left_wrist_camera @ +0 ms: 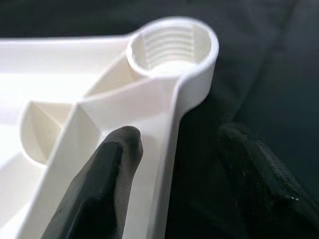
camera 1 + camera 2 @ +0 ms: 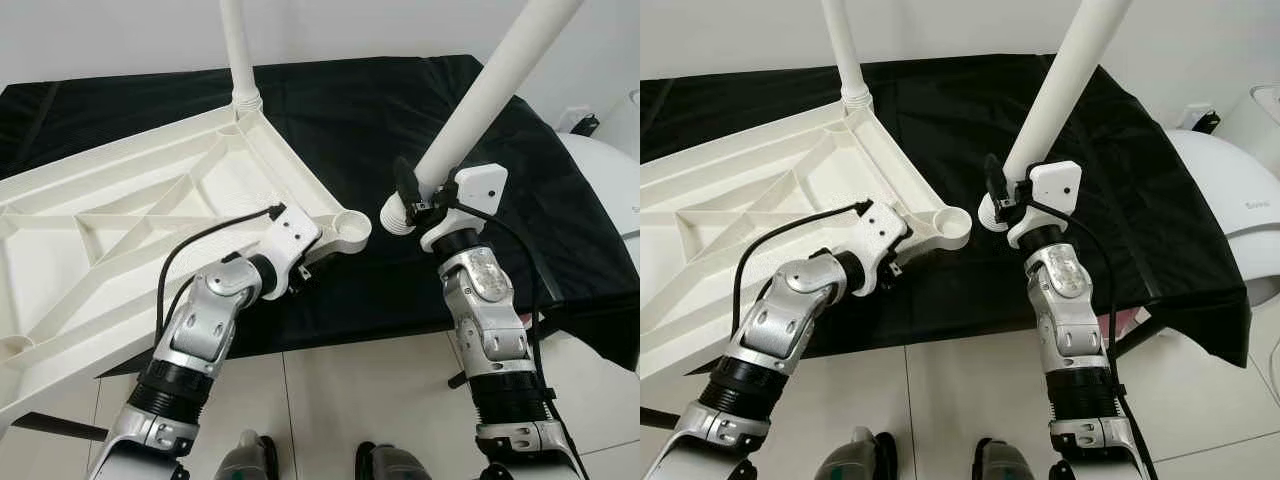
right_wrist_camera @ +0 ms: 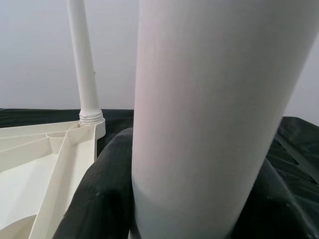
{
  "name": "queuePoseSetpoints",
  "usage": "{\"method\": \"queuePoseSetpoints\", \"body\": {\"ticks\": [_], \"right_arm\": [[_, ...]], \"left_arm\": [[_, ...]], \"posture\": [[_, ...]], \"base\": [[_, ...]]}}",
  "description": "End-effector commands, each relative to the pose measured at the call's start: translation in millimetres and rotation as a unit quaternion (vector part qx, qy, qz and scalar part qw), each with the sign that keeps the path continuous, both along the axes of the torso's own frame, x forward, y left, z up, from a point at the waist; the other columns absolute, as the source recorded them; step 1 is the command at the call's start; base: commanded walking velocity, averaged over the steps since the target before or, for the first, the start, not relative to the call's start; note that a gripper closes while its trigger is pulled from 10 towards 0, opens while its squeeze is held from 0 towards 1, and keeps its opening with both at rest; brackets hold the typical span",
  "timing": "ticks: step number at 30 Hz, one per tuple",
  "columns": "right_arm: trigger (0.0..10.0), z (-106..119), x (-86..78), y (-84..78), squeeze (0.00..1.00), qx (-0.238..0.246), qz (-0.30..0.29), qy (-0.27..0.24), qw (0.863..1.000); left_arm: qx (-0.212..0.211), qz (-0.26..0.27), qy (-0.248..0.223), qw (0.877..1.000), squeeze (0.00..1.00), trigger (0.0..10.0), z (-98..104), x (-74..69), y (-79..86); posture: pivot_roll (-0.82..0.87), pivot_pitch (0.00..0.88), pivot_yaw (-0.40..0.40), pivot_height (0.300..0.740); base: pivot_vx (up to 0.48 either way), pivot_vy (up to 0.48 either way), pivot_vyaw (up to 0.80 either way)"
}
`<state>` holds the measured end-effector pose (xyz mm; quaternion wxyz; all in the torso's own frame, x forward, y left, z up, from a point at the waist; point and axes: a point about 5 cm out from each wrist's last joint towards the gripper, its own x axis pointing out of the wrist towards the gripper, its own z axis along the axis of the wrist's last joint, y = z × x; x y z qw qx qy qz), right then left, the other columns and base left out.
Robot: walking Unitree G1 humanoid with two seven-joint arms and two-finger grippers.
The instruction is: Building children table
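Observation:
A white plastic table top (image 2: 120, 230) lies upside down on a black-covered surface. One white leg (image 2: 238, 50) stands screwed into its far corner. The near corner's threaded socket (image 1: 172, 47) holds nothing. My left gripper (image 1: 180, 133) is open astride the rim just left of that socket, with one finger (image 1: 109, 179) on the inner rib and the other outside the edge. My right gripper (image 2: 422, 200) is shut on a second white leg (image 2: 490, 90). This leg tilts up to the right, and its threaded end (image 2: 397, 213) hangs just right of the socket (image 2: 348, 228).
The black cloth (image 2: 400, 100) hangs over the front edge, with tiled floor (image 2: 330, 400) below. A white rounded appliance (image 2: 610, 190) stands close on the right. A white wall runs behind.

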<state>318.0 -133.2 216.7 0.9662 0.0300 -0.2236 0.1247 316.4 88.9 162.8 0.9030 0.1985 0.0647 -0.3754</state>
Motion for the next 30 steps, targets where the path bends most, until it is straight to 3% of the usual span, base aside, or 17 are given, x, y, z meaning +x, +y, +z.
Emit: {"method": "queuePoseSetpoints", "body": {"ticks": [1, 10, 11, 12, 13, 15, 16, 21, 22, 24, 25, 26, 27, 28, 29, 30], "right_arm": [[10.0, 3.0, -2.9, -1.0, 0.0, -0.001, -0.003, -0.008, 1.0], [10.0, 3.0, -3.7, -2.1, 0.0, 0.0, -0.007, -0.008, 1.0], [10.0, 3.0, -3.7, -2.0, 0.0, 0.0, -0.007, -0.008, 1.0], [10.0, 2.9, -3.7, -1.9, 0.0, 0.0, -0.007, -0.008, 1.0], [10.0, 3.1, -3.7, -1.6, 0.0, 0.0, -0.006, -0.009, 1.0], [10.0, 3.2, -3.7, -1.5, 0.0, 0.0, -0.006, -0.009, 1.0], [10.0, 3.4, -3.6, -1.4, 0.0, 0.0, -0.005, -0.009, 1.0], [10.0, 3.3, -3.6, -0.3, 0.0, -0.001, -0.001, -0.009, 1.0], [10.0, 3.4, -3.6, 0.4, 0.0, -0.003, 0.003, -0.009, 1.0], [10.0, 3.5, -3.5, 0.8, 0.0, -0.004, 0.006, -0.008, 1.0], [10.0, 3.6, -3.3, 1.1, 0.0, -0.006, 0.008, -0.008, 1.0], [10.0, 3.7, -3.2, 1.3, 0.0, -0.007, 0.009, -0.008, 1.0], [10.0, 3.9, -2.9, 1.1, 0.0, -0.009, 0.011, -0.008, 1.0], [10.0, 3.9, -2.9, 1.1, 0.0, -0.009, 0.011, -0.008, 1.0], [10.0, 4.0, -2.7, 0.9, 0.0, -0.011, 0.012, -0.008, 1.0], [10.0, 4.1, -2.6, 0.7, 0.0, -0.012, 0.013, -0.008, 1.0]], "left_arm": [[0.01, 0.027, 0.006, 1.0, 0.0, 10.0, -5.1, 1.9, 0.9], [0.019, 0.032, 0.007, 0.999, 0.0, 10.0, -1.5, 8.9, -0.5], [0.019, 0.032, 0.009, 0.999, 0.0, 9.1, -1.8, 9.1, -0.6], [0.019, 0.031, 0.011, 0.999, 0.0, 9.1, -2.2, 9.2, -0.5], [0.019, 0.032, 0.011, 0.999, 0.0, 2.3, -2.2, 9.6, -0.1], [0.019, 0.032, 0.011, 0.999, 0.0, 2.3, -2.3, 9.8, 0.2], [0.021, 0.03, 0.012, 0.999, 0.0, 0.0, -2.4, 9.7, 0.7], [0.024, 0.031, 0.014, 0.999, 0.0, 0.0, -2.7, 9.1, 3.1], [0.027, 0.028, 0.016, 0.999, 0.0, 1.2, -3.3, 8.3, 4.2], [0.03, 0.027, 0.017, 0.999, 0.0, 1.1, -4.0, 7.5, 5.4], [0.033, 0.02, 0.02, 0.999, 0.0, 0.0, -4.8, 5.8, 7.1], [0.036, 0.016, 0.021, 0.999, 0.0, 0.0, -5.4, 4.7, 8.1], [0.039, 0.013, 0.024, 0.999, 0.0, 2.4, -6.0, 3.4, 9.6], [0.039, 0.013, 0.024, 0.999, 0.0, 2.4, -6.0, 3.4, 9.6], [0.044, 0.006, 0.027, 0.999, 0.0, 10.0, -6.8, 1.4, 10.6], [0.047, 0.002, 0.03, 0.998, 0.0, 10.0, -7.4, 0.1, 11.1]], "posture": [[-0.09, 0.152, 0.031, 0.74], [-0.09, 0.153, 0.034, 0.74], [-0.09, 0.15, 0.035, 0.74], [-0.09, 0.15, 0.035, 0.74], [-0.09, 0.15, 0.035, 0.74], [-0.09, 0.15, 0.035, 0.74], [-0.09, 0.15, 0.035, 0.74], [-0.09, 0.147, 0.036, 0.74], [-0.09, 0.145, 0.034, 0.74], [-0.09, 0.145, 0.034, 0.74], [-0.09, 0.145, 0.034, 0.74], [-0.09, 0.145, 0.034, 0.74], [-0.09, 0.145, 0.034, 0.74], [-0.09, 0.145, 0.034, 0.74], [-0.09, 0.144, 0.03, 0.74], [-0.09, 0.144, 0.03, 0.74]], "base": [[0.0, 0.0, 0.0], [0.0, 0.0, 0.0], [0.0, 0.0, 0.0], [0.0, 0.0, 0.0], [0.0, 0.0, 0.0], [0.0, 0.0, 0.0], [0.0, 0.0, 0.0], [0.0, 0.0, 0.0], [0.0, 0.0, 0.0], [0.0, 0.0, 0.0], [0.0, 0.0, 0.0], [0.0, 0.0, 0.0], [0.0, 0.0, 0.0], [0.0, 0.0, 0.0], [0.0, 0.0, 0.0], [0.0, 0.0, 0.0]]}}
